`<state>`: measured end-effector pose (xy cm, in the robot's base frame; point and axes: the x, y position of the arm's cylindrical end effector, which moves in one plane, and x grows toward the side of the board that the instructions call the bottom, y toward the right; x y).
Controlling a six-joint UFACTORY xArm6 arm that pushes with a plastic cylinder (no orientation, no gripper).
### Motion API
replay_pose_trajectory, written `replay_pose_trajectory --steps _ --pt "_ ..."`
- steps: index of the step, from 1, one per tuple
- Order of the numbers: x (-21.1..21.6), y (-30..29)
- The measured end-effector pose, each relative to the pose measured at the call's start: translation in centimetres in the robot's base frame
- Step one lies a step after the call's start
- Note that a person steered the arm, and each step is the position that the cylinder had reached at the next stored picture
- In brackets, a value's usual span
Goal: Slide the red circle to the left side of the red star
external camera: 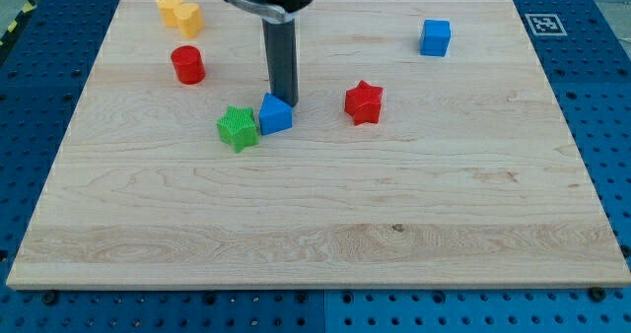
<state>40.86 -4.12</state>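
The red circle (pixel 187 65) stands on the wooden board at the view's upper left. The red star (pixel 363 102) sits right of the board's middle. My tip (pixel 284 100) comes down between them, just above and behind a small blue block (pixel 275 114), touching or nearly touching it. The tip is about a hand's width right of and below the red circle, and left of the red star.
A green star (pixel 237 128) lies against the blue block's left side. A yellow block (pixel 179 13) sits near the top left edge. A blue cube (pixel 435 37) sits at the upper right. The board (pixel 315 234) rests on a blue pegboard table.
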Motion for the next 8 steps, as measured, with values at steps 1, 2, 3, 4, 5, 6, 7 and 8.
replay_pose_trajectory --steps 1,2,3,4,5,6,7,8 --pt "0.0 -1.7" --pt "-1.0 -7.7" --pt "-2.4 -13.5" --pt "-6.9 -17.3" --pt "-7.3 -17.7" --pt "-6.2 -13.8" --pt "-5.5 -8.7" --pt "-5.5 -7.6"
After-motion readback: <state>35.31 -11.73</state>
